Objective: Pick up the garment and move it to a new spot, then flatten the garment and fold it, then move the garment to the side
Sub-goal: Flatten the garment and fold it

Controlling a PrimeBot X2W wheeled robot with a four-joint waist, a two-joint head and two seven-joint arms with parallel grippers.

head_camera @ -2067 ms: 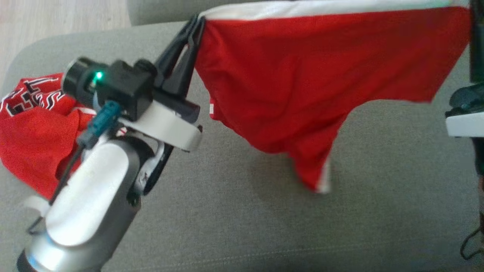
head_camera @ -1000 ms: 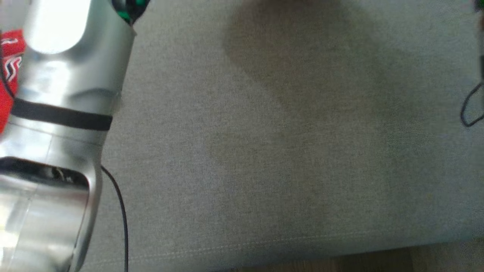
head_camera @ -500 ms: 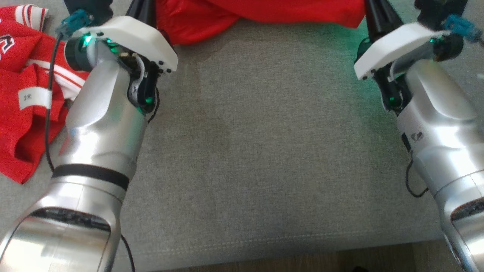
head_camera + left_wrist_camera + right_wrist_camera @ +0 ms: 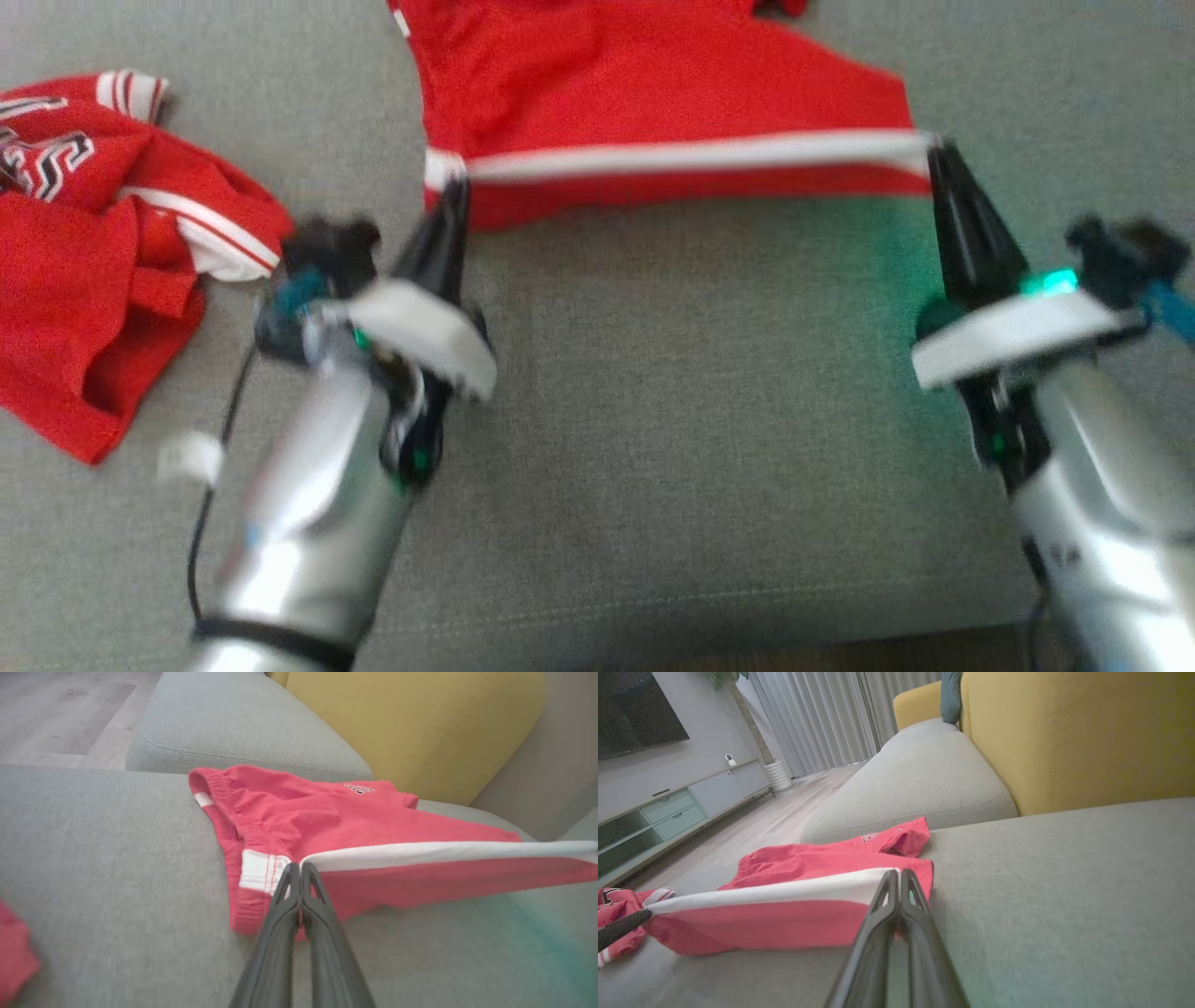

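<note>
Slippage threatens: the left end effector and right end effector pinch the white-striped hem of the red fabric shorts, stretched taut, the rest lying on the grey fabric sofa cushion. Pulling wider could yank the hem free.

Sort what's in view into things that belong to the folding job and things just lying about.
Job: red shorts, pinched along the white stripe by the left gripper and right gripper; grey sofa seat under them.
Lying about: crumpled red jersey, yellow cushion, TV cabinet.

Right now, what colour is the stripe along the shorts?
The stripe is white, on red shorts; left wrist view shows it best.
</note>
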